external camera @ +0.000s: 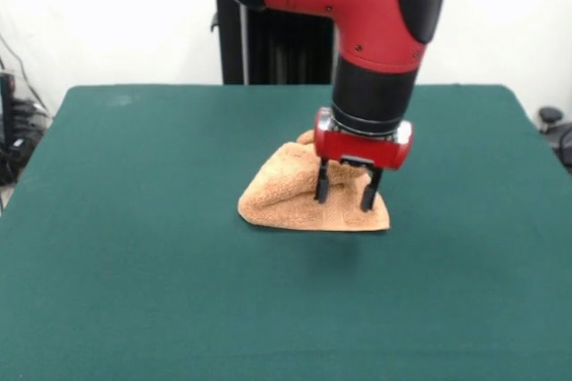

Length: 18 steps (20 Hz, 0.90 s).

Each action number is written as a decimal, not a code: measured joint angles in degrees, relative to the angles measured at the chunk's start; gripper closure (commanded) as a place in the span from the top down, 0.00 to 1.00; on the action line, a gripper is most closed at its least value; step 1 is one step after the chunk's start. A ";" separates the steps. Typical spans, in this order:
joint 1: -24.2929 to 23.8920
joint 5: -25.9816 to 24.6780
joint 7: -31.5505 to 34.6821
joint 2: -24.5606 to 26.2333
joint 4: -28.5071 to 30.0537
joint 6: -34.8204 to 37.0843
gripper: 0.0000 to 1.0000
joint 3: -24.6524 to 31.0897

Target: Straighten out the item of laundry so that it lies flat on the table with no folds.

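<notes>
Gripper above a bunched towel near mid-table

The towel [299,195] lay crumpled in a low mound close to the centre of the green table [134,247], rumpled and raised toward 12 o'clock and flattening to a straight edge toward 6 o'clock. The gripper [345,195] hung over the mound's 3 o'clock half with its two dark fingers [321,186] spread apart, tips down above the cloth and nothing clamped between them. The red and black arm [375,32] hid the towel's 1 o'clock corner. Bare felt surrounded the cloth on every side. Off the table, dark cables and gear [13,131] sat at 9 o'clock and a dark object [554,131] at 3 o'clock.
</notes>
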 measured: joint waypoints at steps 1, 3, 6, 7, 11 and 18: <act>-0.43 -0.24 0.00 -0.34 -0.01 0.18 1.00 0.18; -1.14 -0.57 0.00 -0.85 0.01 0.72 1.00 0.31; -1.46 -0.82 0.00 -1.20 0.04 1.10 1.00 0.31; -1.59 -1.06 0.00 -1.44 0.07 1.28 1.00 0.31; -1.56 -1.78 0.00 -1.57 0.11 1.30 1.00 0.36; -1.35 -1.81 0.00 -1.50 0.27 1.30 1.00 0.41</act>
